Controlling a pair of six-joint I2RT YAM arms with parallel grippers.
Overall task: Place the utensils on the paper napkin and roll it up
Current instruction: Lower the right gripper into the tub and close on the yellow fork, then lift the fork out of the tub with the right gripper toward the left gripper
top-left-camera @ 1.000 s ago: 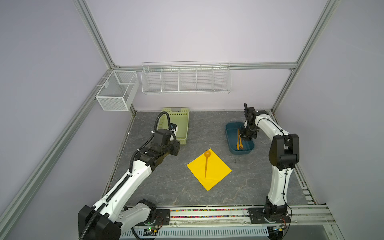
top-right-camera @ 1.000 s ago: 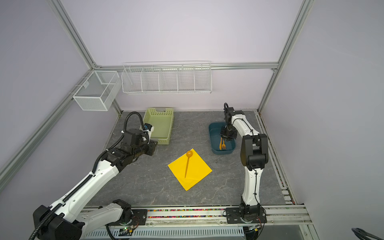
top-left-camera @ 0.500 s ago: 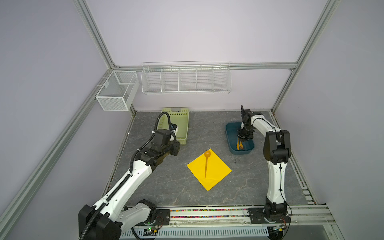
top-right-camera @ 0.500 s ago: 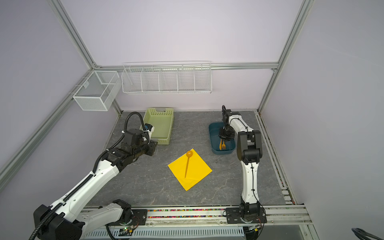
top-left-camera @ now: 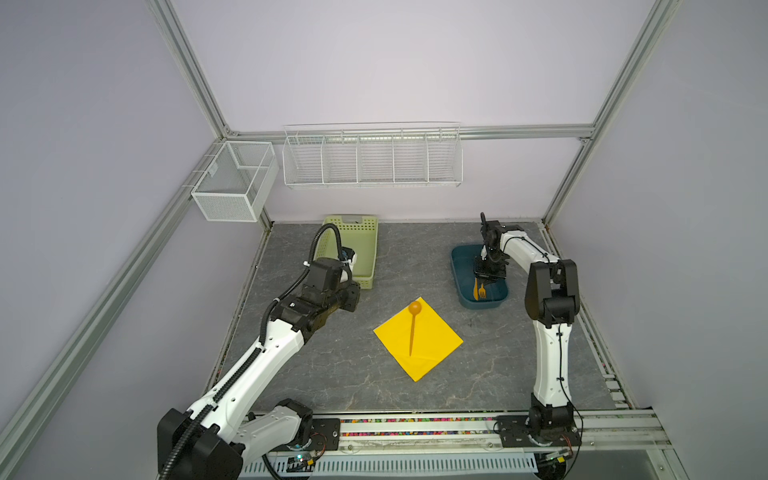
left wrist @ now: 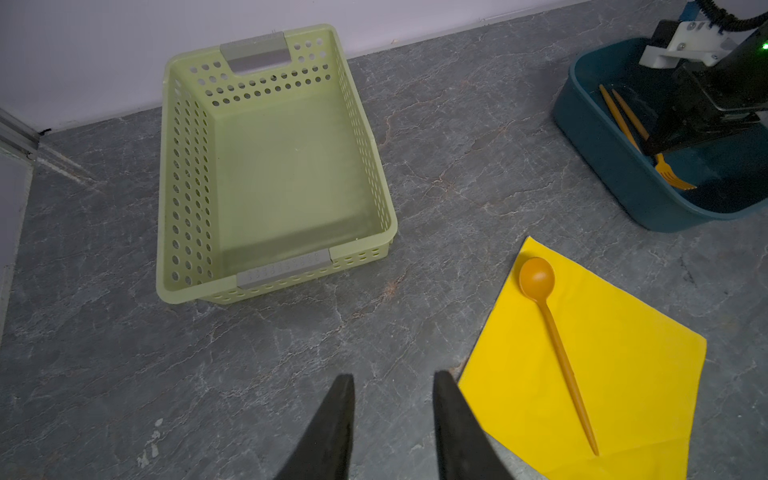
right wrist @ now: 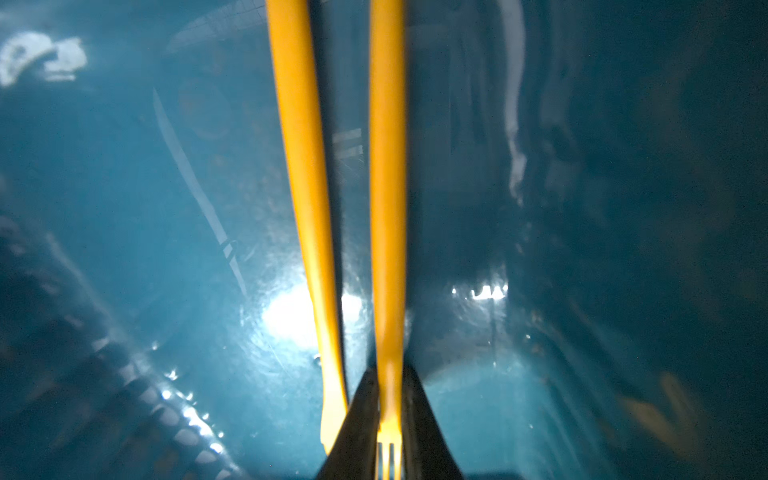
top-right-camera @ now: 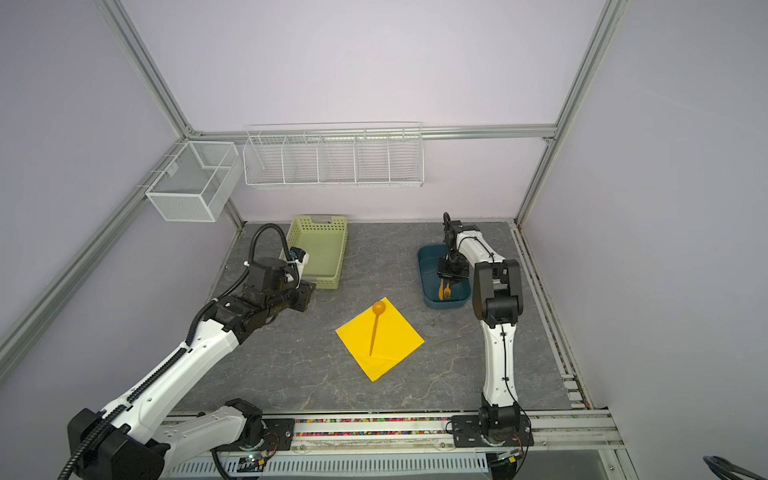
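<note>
The yellow paper napkin (top-left-camera: 432, 345) (top-right-camera: 395, 340) (left wrist: 623, 374) lies flat as a diamond in mid-table. An orange spoon (top-left-camera: 412, 332) (top-right-camera: 375, 328) (left wrist: 557, 345) rests on it, bowl toward the back. The other utensils lie in the blue bin (top-left-camera: 461, 286) (top-right-camera: 428, 291): a fork (top-left-camera: 482, 291) (top-right-camera: 447, 292) (left wrist: 671, 174) (right wrist: 386, 208) and a second slim piece (right wrist: 303, 187) beside it. My right gripper (top-left-camera: 489, 278) (right wrist: 388, 370) is down in the bin, shut on the fork's neck just behind the tines. My left gripper (left wrist: 392, 378) hovers open and empty over bare table, left of the napkin.
A light green perforated basket (top-left-camera: 357, 249) (left wrist: 274, 166) stands at the back left, just beyond my left wrist. White wire baskets (top-left-camera: 374, 158) hang on the back wall. The grey table (top-left-camera: 332, 374) is ringed by the cell's frame.
My right arm's elbow has folded in closer over the bin and its jaws have narrowed onto the fork. The left arm, napkin and spoon have not moved.
</note>
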